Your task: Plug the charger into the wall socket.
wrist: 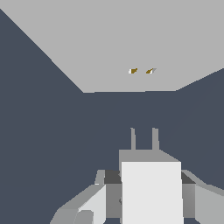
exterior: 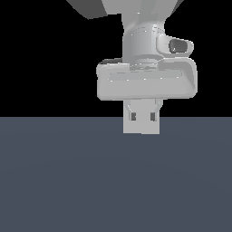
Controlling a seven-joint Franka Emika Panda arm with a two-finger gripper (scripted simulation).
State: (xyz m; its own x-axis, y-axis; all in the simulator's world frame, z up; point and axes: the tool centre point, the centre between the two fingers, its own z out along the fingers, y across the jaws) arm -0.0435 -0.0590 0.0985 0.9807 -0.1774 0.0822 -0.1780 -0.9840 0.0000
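Two prongs (wrist: 143, 139), charger (wrist: 151, 192) near socket (wrist: 109, 39)

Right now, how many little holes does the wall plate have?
2, side by side near the middle of the wall socket, facing the prongs of the charger held in the gripper.

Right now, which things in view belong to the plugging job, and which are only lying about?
For the job:
- charger, held between the fingers
- socket, its two holes facing the prongs

Lying about:
- nothing; only the dark floor shows
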